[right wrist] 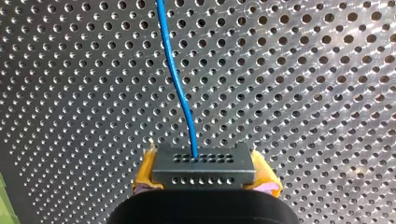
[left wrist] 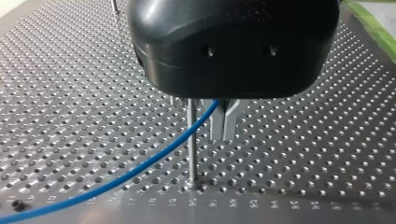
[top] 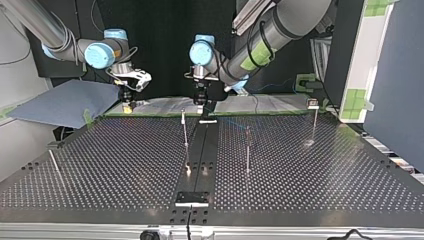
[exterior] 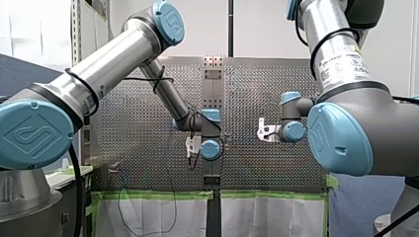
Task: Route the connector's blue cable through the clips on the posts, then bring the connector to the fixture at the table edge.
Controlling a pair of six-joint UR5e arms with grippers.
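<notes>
In the top view, far at the left, a leaning post [top: 54, 164] stands on the table [top: 125, 165], which is full of little holes. Next comes my right gripper [top: 128, 103], low down near the table's far edge. Its yellow pads [right wrist: 145, 171] squeeze the connector [right wrist: 203, 169], a dark block with rows of tiny holes. So the connector is in my right gripper, well apart from the fixture. The blue cable [right wrist: 175, 70] comes out of the middle of the connector and runs off over the table.

Further right is a straight post [top: 185, 129]. The fixture [top: 192, 198], a small black plate, lies at the table edge nearest that camera.

Then comes my left gripper [top: 204, 105], by the far edge at the middle strip. Its metal fingers [left wrist: 217, 123] are pressed together. The blue cable goes in between them high up, so it looks pinched there. From the fingers the cable slopes down and crosses a thin post [left wrist: 191, 144] just beside them. I cannot tell if it touches that post.

To the right stand a tall post [top: 247, 150] and a last post [top: 315, 125] with a small clip [top: 313, 103] on top.
</notes>
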